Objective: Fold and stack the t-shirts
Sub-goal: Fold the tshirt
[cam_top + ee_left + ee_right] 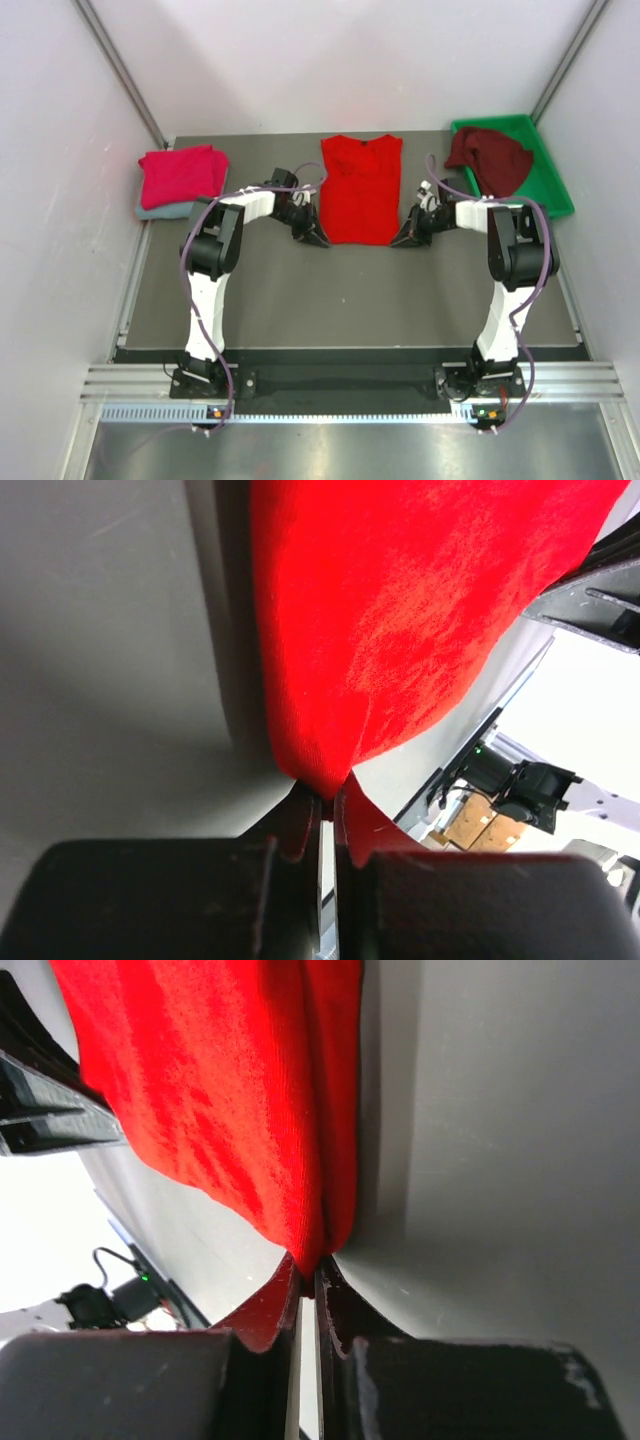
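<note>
**Grippers pinched on the red shirt's near corners**

Dark grey table (350, 300) fills my top view, boxed in by white walls (60, 200) on three sides. At its far left the crimson-pink t-shirt (182, 172) sits folded on the grey-blue t-shirt (150, 210). At the far right a green tray (555, 190) holds the crumpled dark maroon t-shirt (490, 158). The bright red t-shirt (360, 190) lies spread at the far centre, collar away from me.

Both arms reach forward and bend inward toward it. The left gripper (310, 232) is at the near left corner. On the left wrist camera I see its jaws nearly together, with red cloth nipped between them. The right gripper (408, 236) mirrors this at the near right corner, clamped the same way on a fold of the hem.
</note>
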Motion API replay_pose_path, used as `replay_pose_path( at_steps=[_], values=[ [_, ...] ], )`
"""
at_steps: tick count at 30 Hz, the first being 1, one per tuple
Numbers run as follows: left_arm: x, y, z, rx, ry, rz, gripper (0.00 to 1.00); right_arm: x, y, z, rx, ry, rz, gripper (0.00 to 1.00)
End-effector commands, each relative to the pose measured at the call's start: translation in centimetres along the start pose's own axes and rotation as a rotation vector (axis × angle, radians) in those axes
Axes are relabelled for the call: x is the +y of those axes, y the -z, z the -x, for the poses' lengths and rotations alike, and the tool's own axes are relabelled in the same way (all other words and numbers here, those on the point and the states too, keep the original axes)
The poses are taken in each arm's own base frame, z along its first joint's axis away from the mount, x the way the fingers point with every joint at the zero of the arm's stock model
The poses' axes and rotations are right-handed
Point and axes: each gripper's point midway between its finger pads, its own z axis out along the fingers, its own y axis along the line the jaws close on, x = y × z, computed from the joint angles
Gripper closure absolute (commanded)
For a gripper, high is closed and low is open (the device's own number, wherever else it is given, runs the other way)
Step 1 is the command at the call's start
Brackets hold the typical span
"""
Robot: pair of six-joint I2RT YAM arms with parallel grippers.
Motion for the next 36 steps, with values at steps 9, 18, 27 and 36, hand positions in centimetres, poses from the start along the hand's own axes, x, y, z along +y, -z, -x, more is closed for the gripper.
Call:
replay_pose_path(
  at_steps=[9, 18, 27, 36],
  values=[
    [-0.8, 3.5, -0.2, 0.004, -0.285, 0.06, 1.0, 2.8, 5.2, 2.7, -0.097, 0.177, -0.016, 1.0],
    [-4.2, 7.6, -1.5, -0.005, -0.441, 0.068, 1.0, 5.7, 8.4, 1.0, -0.036, 0.304, 0.021, 1.0],
    [-9.1, 10.1, -4.3, -0.056, -0.614, 0.076, 1.0, 9.4, 11.7, -0.5, -0.04, 0.404, 0.058, 1.0],
    [-10.8, 11.6, -2.6, -0.114, -0.694, 0.12, 1.0, 12.7, 13.9, 1.8, -0.113, 0.464, 0.085, 1.0]
  ],
)
